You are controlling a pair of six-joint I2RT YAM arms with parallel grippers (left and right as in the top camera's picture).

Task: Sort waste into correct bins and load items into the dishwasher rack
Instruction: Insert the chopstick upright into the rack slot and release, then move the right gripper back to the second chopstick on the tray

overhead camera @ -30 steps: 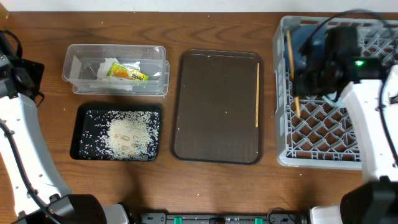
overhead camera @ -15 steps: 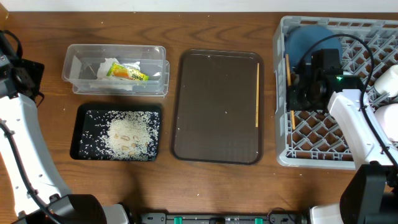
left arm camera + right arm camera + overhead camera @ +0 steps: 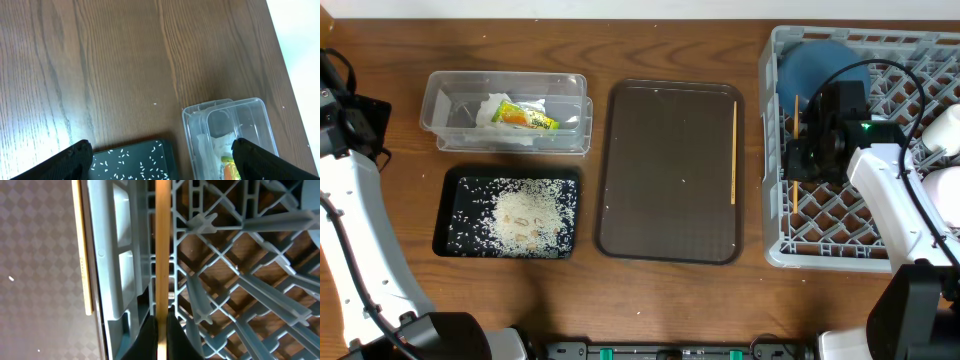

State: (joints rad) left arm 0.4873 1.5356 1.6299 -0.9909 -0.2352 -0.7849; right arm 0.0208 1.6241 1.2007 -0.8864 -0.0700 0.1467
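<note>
My right gripper is shut on a wooden chopstick, which runs along just inside the left wall of the grey dishwasher rack. From overhead, that chopstick shows ahead of the right gripper, near the blue plate standing in the rack. The other chopstick lies on the brown tray's right side. My left gripper hangs open above the table, to the left of the black tray of rice and the clear tub.
The clear tub holds a crumpled napkin and a yellow-green wrapper. Below it the black tray carries rice grains. The brown serving tray sits mid-table. A white item shows at the rack's right edge.
My right gripper came down toward the rack's near left side with the chopstick. The chopstick has swung from tilted to straight along the rack wall. The left arm has stayed still.
</note>
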